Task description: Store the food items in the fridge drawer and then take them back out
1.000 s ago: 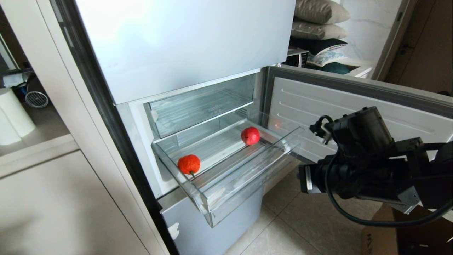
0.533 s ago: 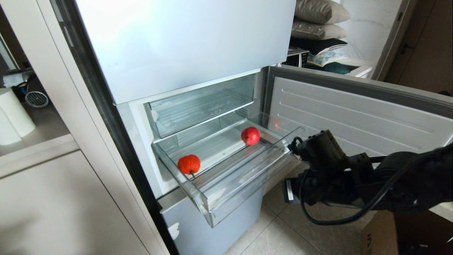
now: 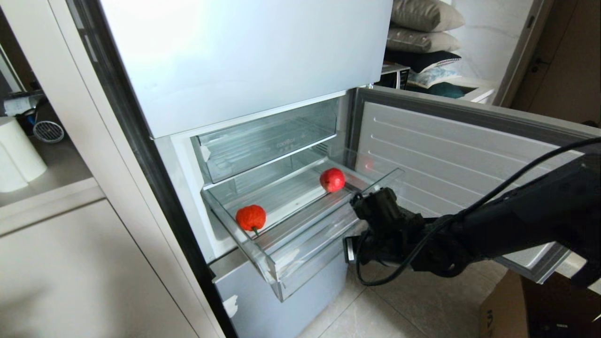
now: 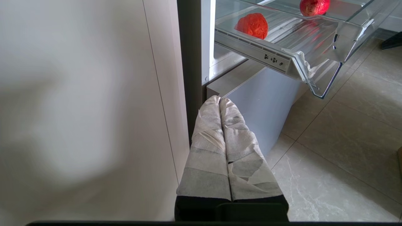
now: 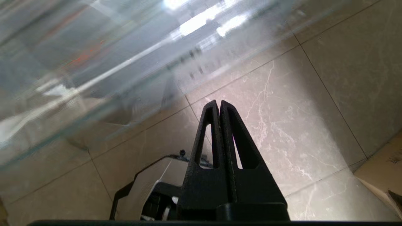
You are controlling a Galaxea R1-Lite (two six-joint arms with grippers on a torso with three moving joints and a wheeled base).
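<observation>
Already stored: two food items [image 3: 332,180] resting inside fridge drawer [image 3: 300,244], above and beyond right pincer [image 5: 219,105]; drawer pulled out. Pressed together, empty, near front lip; closing, then retrieval, apparently left.

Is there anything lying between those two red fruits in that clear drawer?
No. In the head view, only bare ribbed floor of the clear plastic drawer separates the orange-red fruit from the red fruit.

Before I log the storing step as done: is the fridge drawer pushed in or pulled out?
Pulled out. The fridge drawer juts past the fridge front over the floor, with both food items inside.
</observation>
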